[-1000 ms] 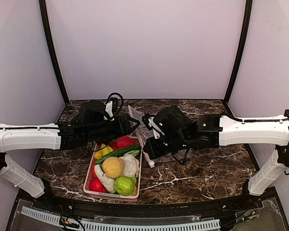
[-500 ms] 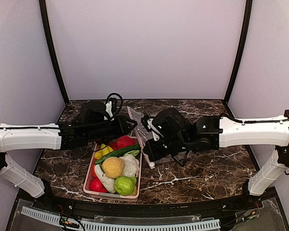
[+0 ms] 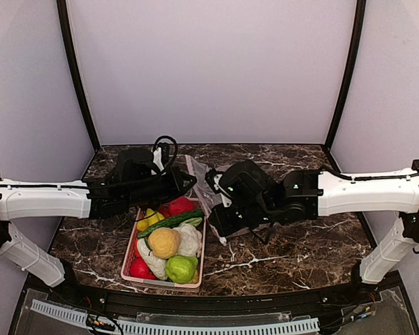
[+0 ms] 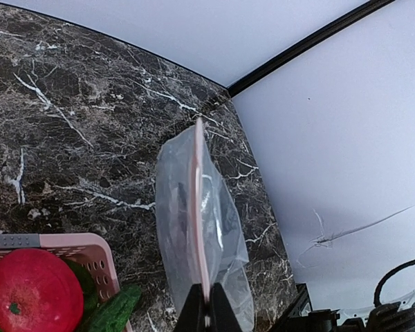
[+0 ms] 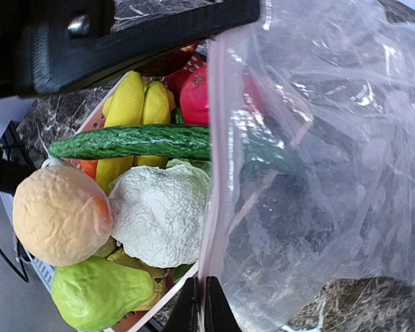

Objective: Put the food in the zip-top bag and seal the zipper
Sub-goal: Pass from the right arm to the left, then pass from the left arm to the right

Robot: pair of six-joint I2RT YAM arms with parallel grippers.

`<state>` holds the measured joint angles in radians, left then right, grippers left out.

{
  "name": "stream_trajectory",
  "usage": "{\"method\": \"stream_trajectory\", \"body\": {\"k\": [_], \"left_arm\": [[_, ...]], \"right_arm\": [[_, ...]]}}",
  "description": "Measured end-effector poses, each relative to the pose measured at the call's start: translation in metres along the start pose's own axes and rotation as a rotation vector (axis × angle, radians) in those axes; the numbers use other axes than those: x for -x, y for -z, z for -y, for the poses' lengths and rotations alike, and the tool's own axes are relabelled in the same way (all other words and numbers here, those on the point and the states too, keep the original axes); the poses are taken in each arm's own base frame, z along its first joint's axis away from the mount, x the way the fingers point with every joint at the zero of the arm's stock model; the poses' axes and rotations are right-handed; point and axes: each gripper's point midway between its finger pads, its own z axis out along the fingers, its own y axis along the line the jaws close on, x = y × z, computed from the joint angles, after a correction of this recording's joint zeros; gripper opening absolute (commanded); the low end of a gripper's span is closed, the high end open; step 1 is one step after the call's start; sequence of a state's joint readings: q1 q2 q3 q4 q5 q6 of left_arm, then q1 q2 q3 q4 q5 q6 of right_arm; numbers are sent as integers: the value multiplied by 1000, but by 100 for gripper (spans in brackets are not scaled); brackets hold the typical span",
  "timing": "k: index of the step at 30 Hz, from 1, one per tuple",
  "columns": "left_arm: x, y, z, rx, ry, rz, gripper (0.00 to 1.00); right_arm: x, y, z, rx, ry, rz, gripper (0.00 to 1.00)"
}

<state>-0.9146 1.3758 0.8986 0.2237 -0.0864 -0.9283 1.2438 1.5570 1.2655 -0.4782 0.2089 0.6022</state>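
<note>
Fingertips of my left gripper (image 4: 207, 309) are pressed together on the thin pale pink zipper strip (image 4: 199, 200) of the clear floppy plastic zip-top bag (image 4: 225, 228). They pinch its near end, so the strip runs away from the wrist camera edge-on. The film billows to both sides of it above the dark brown marble-patterned table (image 4: 69, 124).

My right gripper (image 5: 200, 306) is closed too, its 2 black fingertips nipping the lower end of the same pink strip. The crinkled, see-through pouch spreads to the right of the strip in that view.

From above, the bag sits between my 2 grippers, just beside the far right corner of the pink slatted plastic basket (image 3: 129, 259).

All the toy food I can see lies in that basket:
- a long green cucumber (image 5: 135, 140) lying across the pile
- 2 yellow bananas (image 5: 128, 104) behind the cucumber
- a round red fruit (image 4: 34, 290) at the far end
- a white knobbly cauliflower (image 5: 159, 214)
- a yellow-orange ball (image 5: 59, 214) touching the cauliflower's left side
- a light green lumpy fruit (image 5: 97, 294) at the near end

Through the film the red fruit and the cucumber's tip show blurred.
</note>
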Motion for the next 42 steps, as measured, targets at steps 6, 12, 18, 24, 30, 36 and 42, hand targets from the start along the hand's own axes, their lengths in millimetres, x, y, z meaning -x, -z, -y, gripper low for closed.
{"method": "stream_trajectory", "body": {"k": [6, 12, 18, 24, 30, 36, 42], "left_arm": [[0, 0, -2, 3, 19, 8, 1], [5, 6, -6, 14, 38, 38, 1], [14, 16, -7, 13, 60, 73, 1], [16, 17, -10, 19, 69, 82, 1], [16, 17, -11, 20, 73, 82, 1], [18, 19, -11, 20, 79, 88, 1], [19, 21, -11, 16, 81, 90, 1]], "right_arm": [[-2, 11, 12, -34, -2, 31, 50], [-7, 45, 26, -3, 0, 111, 64], [-22, 54, 28, 59, 56, 216, 60], [-53, 35, 17, 70, 174, 228, 53], [-61, 5, 3, 35, 250, 218, 42], [-67, -19, -6, -4, 303, 185, 40], [-65, -22, -6, -29, 305, 192, 30]]}}
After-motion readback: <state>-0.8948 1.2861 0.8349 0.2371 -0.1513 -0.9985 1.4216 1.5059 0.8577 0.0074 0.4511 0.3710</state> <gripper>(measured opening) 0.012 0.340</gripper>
